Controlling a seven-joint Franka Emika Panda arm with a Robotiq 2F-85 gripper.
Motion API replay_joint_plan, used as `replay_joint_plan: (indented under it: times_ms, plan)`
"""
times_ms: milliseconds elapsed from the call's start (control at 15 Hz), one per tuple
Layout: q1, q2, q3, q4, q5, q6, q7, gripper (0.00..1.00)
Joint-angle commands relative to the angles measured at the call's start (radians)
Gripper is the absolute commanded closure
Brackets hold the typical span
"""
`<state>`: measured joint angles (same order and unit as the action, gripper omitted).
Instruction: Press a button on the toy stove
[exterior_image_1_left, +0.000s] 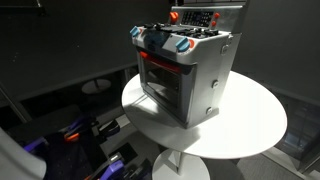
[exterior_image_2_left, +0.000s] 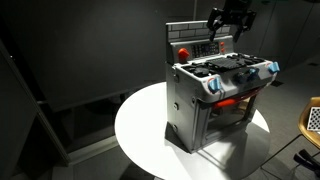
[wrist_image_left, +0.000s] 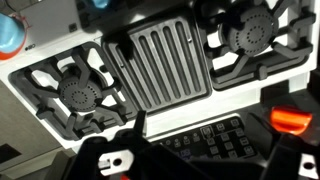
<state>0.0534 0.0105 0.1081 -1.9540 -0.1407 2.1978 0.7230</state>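
Note:
The toy stove (exterior_image_1_left: 190, 70) is a silver-grey box with a dark front window, a red handle and blue and red knobs. It stands on a round white table in both exterior views (exterior_image_2_left: 215, 95). My gripper (exterior_image_2_left: 228, 18) hangs just above the stove's raised back panel (exterior_image_2_left: 195, 40). In the wrist view I look down on two black burners, the ribbed centre grill (wrist_image_left: 165, 60) and a dark keypad of small buttons (wrist_image_left: 215, 140). The gripper (wrist_image_left: 205, 140) is open and empty, its fingers on either side of the keypad and not touching it.
The round white table (exterior_image_1_left: 250, 125) also shows in an exterior view (exterior_image_2_left: 140, 130), with bare surface around the stove. Dark walls stand behind. Cables and equipment (exterior_image_1_left: 90, 135) lie on the floor beside the table.

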Motion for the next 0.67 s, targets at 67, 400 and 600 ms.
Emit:
replay_joint_plan:
  times_ms: [67,400,600]
  plan:
    - [-0.006,0.069,-0.051,0.091,-0.042,-0.017,0.085,0.00]
    - [-0.016,0.107,-0.108,0.137,-0.036,-0.031,0.115,0.00]
    - [-0.025,0.120,-0.134,0.149,-0.033,-0.044,0.117,0.00]
